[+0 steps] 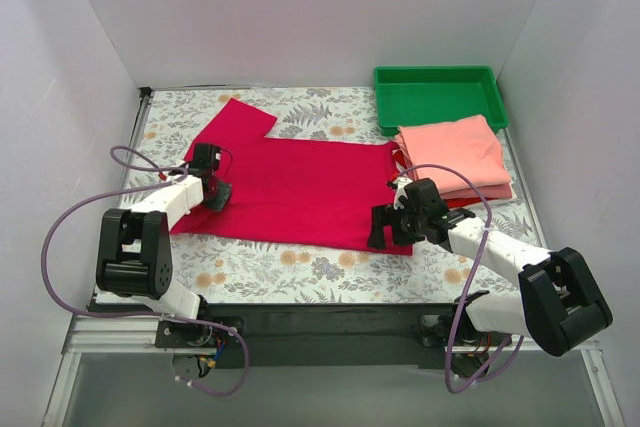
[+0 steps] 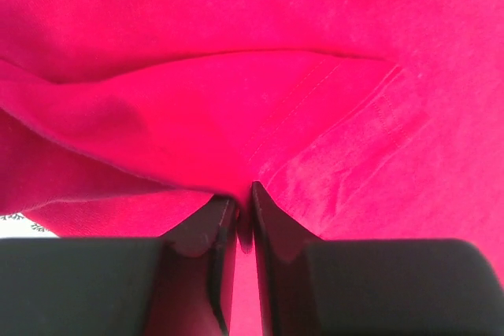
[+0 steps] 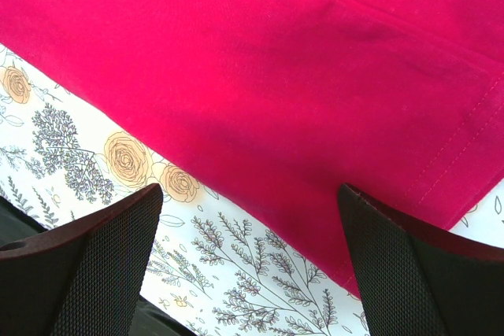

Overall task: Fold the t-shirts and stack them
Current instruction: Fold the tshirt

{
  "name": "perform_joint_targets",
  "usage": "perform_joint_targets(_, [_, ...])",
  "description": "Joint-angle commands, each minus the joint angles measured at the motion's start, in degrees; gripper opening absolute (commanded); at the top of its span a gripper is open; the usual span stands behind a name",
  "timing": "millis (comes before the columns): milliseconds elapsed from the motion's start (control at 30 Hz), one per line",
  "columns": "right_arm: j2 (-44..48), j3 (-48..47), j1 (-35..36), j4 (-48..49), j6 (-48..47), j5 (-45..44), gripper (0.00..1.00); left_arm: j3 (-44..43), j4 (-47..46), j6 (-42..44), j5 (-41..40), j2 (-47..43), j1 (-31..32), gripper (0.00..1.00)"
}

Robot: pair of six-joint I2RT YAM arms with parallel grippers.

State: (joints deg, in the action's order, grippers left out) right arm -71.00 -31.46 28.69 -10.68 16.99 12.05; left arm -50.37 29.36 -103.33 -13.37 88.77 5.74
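A crimson-red t-shirt (image 1: 300,182) lies spread flat in the middle of the table, one sleeve pointing to the far left. My left gripper (image 1: 216,195) is shut on a fold of it (image 2: 236,139) at the shirt's left side; the cloth is pinched between the fingers (image 2: 244,210). My right gripper (image 1: 390,232) is open just above the shirt's near right corner (image 3: 315,116), its fingers (image 3: 102,257) astride the hem edge. A folded salmon-pink t-shirt (image 1: 455,152) lies at the right on a brighter red one (image 1: 490,195), of which only an edge shows.
A green plastic tray (image 1: 440,92) stands at the back right, touching the pink stack. The flowered tablecloth (image 1: 300,267) shows along the front and left. White walls close in the sides and back.
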Motion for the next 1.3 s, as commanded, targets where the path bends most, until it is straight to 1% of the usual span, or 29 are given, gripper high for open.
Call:
perform_joint_targets(0, [-0.7, -1.5, 0.2, -3.1, -0.4, -1.9, 0.98, -2.8, 0.9, 0.1, -3.2, -1.6, 0.1, 0.10])
perform_joint_targets(233, [-1.2, -1.8, 0.2, -3.5, -0.5, -2.1, 0.98, -6.6, 2.4, 2.4, -2.8, 1.0, -2.0, 0.10])
perform_joint_targets(400, [-1.6, -1.9, 0.2, -3.7, -0.6, -2.4, 0.98, -9.4, 0.8, 6.0, 0.7, 3.9, -3.9, 0.11])
perform_joint_targets(467, [-1.7, -1.9, 0.2, -3.9, -0.6, -2.6, 0.98, -10.6, 1.7, 6.1, 1.8, 6.1, -4.7, 0.12])
perform_joint_targets(600, [-1.9, -2.0, 0.2, -4.0, -0.6, -2.7, 0.98, -11.2, 3.4, 6.3, 4.1, 8.1, -5.2, 0.20])
perform_joint_targets(733, [-2.2, -1.8, 0.1, -4.4, -0.7, -3.0, 0.98, -10.0, 3.5, 5.7, 4.5, 7.2, -5.5, 0.34])
perform_joint_targets(767, [-2.3, -1.8, 0.2, -4.4, -0.6, -3.1, 0.98, -9.8, 3.4, 5.8, 4.5, 6.9, -5.5, 0.36])
perform_joint_targets(967, [-2.4, -1.1, 0.2, -4.5, -0.6, -3.7, 0.98, -10.6, 3.6, 6.3, 5.4, 6.1, -5.6, 0.36])
perform_joint_targets(1000, [-2.4, -1.1, 0.2, -4.5, -0.6, -3.7, 0.98, -10.9, 3.6, 6.4, 5.5, 6.1, -5.6, 0.36])
perform_joint_targets(1033, [-2.4, -1.0, 0.1, -4.5, -0.6, -3.7, 0.98, -11.0, 3.6, 6.6, 5.8, 6.2, -7.4, 0.35])
perform_joint_targets(1267, [-2.6, -0.8, 0.2, -4.6, -0.3, -4.6, 0.98, -11.1, 4.0, 7.5, 8.0, 4.7, -7.5, 0.34])
